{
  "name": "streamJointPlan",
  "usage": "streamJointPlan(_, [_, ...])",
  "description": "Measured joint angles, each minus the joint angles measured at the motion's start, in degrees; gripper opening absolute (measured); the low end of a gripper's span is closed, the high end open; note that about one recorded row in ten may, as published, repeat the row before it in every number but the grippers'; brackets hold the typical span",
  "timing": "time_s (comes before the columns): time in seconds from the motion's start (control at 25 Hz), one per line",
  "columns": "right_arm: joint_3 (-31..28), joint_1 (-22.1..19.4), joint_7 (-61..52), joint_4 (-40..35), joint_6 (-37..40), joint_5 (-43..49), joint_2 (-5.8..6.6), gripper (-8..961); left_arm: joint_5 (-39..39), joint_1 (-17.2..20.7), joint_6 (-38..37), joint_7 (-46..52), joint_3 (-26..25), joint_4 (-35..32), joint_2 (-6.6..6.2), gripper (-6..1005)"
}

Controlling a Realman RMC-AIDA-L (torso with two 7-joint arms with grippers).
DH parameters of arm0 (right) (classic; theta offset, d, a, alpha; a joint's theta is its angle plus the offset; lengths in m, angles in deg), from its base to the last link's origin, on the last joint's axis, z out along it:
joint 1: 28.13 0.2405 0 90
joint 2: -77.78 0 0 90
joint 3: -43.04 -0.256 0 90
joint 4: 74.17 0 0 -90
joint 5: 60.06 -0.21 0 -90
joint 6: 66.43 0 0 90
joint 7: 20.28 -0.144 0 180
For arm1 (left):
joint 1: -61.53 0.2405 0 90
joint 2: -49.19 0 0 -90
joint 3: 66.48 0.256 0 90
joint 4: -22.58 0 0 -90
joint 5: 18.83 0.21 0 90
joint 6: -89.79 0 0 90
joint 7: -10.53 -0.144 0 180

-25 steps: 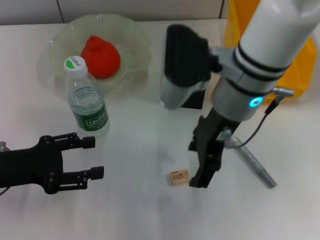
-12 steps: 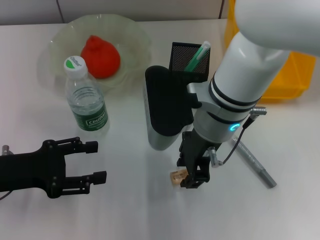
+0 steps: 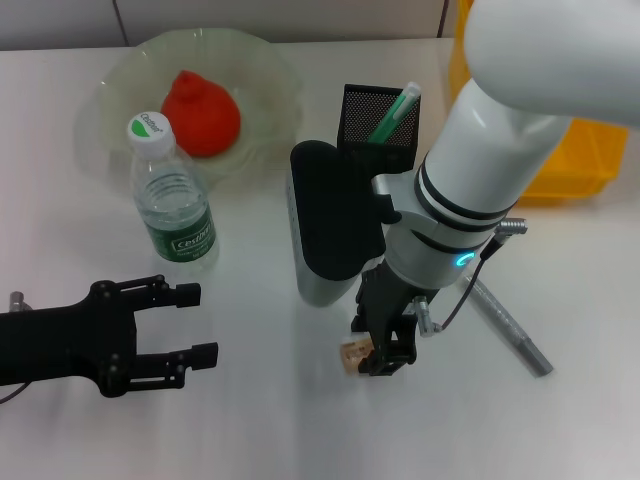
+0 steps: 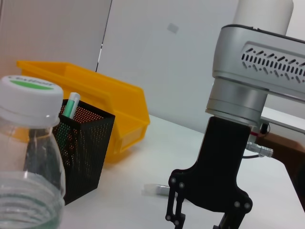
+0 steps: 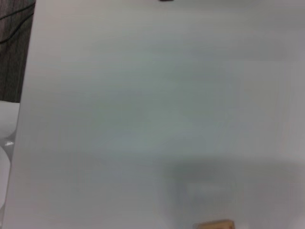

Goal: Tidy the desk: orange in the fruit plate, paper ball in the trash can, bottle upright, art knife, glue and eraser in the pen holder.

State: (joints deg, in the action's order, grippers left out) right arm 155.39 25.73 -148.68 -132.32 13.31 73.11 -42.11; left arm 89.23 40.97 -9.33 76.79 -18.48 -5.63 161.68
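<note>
Eraser (image 3: 353, 352), tan block with a dark printed mark too small to read, lies on the desk (image 3: 270, 420) toward the near edge around mid-width, touching the inner side of the right gripper (image 3: 378, 352); fingers are closing onto it, though contact is partly hidden. Long axis runs roughly across the desk. Left gripper (image 3: 178, 325) hovers spread apart and empty near the left edge, clearly farther off; bottle (image 3: 172, 196) stands upright, label unreadable.

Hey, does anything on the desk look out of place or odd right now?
Two things lie loose: the eraser at the right gripper, and a grey knife flat beside that arm. The bottle stands upright; the orange sits in the fruit plate.
</note>
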Motion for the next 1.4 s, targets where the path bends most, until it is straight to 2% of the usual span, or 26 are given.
streamJointPlan(0.4, [2.7, -0.3, 0.3, 0.1, -1.5, -0.3, 0.0, 331, 0.0, 0.0, 0.6, 0.1, -0.1, 0.0, 0.1, 788])
streamJointPlan(0.6, [1.1, -1.3, 0.6, -2.6, 0.0, -0.2, 0.15, 289, 0.0, 0.0, 1.0, 0.5, -0.1, 0.0, 0.04, 788])
streamJointPlan(0.72, [-5.0, -3.5, 0.6, -8.1, 3.6, 1.6, 0.45, 260, 0.1, 0.0, 1.1, 0.5, -0.1, 0.0, -0.01, 788])
streamJointPlan(0.88, [-19.8, -7.2, 0.4, -18.5, 8.1, 8.4, 0.43, 273, 0.0, 0.1, 1.3, 0.5, -0.1, 0.0, -0.13, 788])
streamJointPlan(0.92, [-26.1, -8.5, 0.2, -22.5, 7.9, 10.0, 0.38, 276, 0.0, 0.1, 1.3, 0.6, -0.1, 0.0, -0.14, 788])
streamJointPlan(0.96, [-26.1, -8.5, 0.2, -22.5, 7.9, 10.0, 0.38, 279, 0.0, 0.1, 1.3, 0.6, -0.1, 0.0, -0.14, 788])
streamJointPlan(1.04, [-31.8, -9.5, 0.2, -25.1, 5.4, 10.2, 0.38, 285, -0.1, 0.1, 1.4, 0.6, -0.2, 0.0, -0.17, 788])
streamJointPlan(1.12, [-36.2, -9.7, -0.1, -24.6, 1.2, 10.7, 0.47, 291, -0.1, 0.0, 1.4, 0.6, -0.2, 0.0, -0.23, 788])
streamJointPlan(1.4, [-37.1, -9.3, -0.2, -20.6, -4.6, 11.5, 0.48, 313, -0.4, -0.4, 1.4, 1.1, -0.2, -0.2, -0.25, 788])
